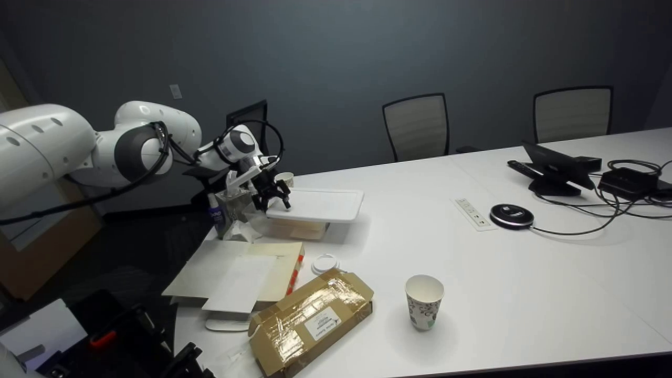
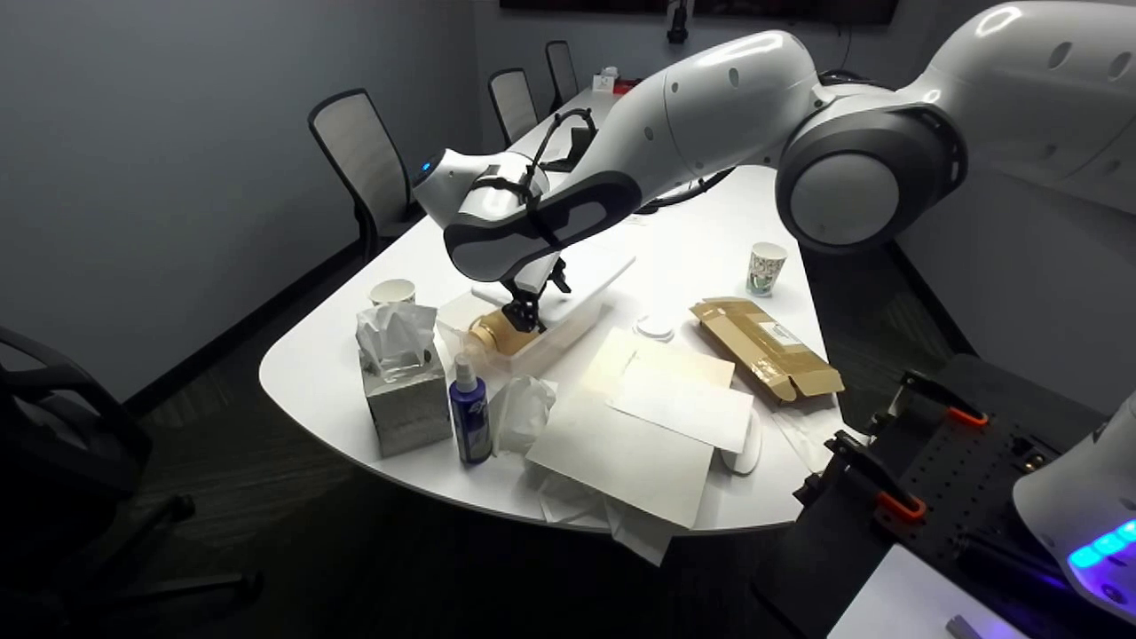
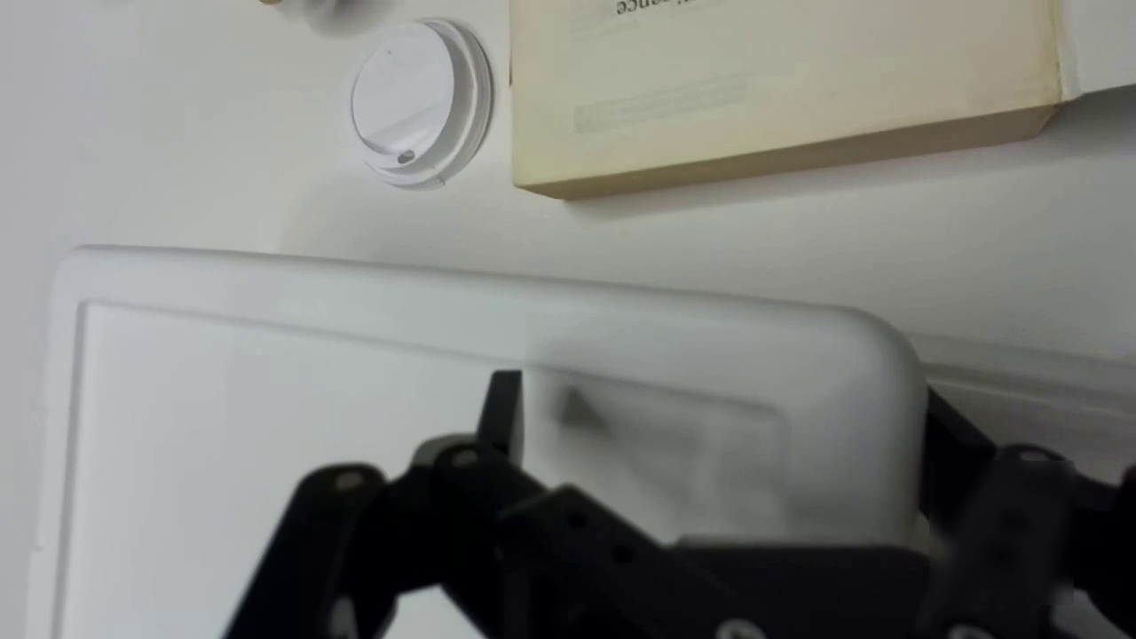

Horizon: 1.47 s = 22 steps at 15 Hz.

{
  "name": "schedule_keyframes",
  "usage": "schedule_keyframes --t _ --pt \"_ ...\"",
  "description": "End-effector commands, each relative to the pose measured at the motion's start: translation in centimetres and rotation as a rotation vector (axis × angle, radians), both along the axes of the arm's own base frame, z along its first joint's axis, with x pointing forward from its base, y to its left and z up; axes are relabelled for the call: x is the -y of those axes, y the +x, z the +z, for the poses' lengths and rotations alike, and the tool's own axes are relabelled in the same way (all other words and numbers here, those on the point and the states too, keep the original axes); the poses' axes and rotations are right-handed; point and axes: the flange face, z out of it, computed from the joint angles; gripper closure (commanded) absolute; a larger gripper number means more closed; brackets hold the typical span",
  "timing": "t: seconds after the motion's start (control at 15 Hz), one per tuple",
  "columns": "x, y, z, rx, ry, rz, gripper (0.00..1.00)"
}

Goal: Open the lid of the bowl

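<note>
- Wrist view: the hand (image 3: 721, 404) is spread, one finger (image 3: 503, 413) above the lid (image 3: 266, 426), the other just past the lid's edge; contact cannot be told.
- Arm (image 2: 710, 102) slopes down, in an exterior view, to the hand at one end of the lid.
- Bowl (image 2: 568, 333) sits below the lid, uncovered at that same end.
- Cream block (image 3: 781, 98) and round cup top (image 3: 404, 93) lie alongside the lid.
- Spray bottle (image 2: 471, 414) and tissue box (image 2: 406, 413) stand beyond the lid's hand end, by the edge of the table (image 2: 319, 355).
- Past the lid's opposite end, the table stretches to a socket strip (image 1: 472, 214).
</note>
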Motion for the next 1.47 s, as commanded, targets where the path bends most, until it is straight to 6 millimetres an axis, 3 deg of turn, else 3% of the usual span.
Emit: schedule_keyframes --t 0.0,0.33,0.8,1.4 --pt "1.9 0.9 0.9 0.015 -0.021 -0.026 0.00" --pt "4.0 2.1 1.9 0.056 0.015 -0.064 0.00" --pt "5.1 3.3 3.0 0.117 0.089 -0.128 0.00" --pt "3.0 3.5 3.5 0.130 0.179 -0.104 0.00"
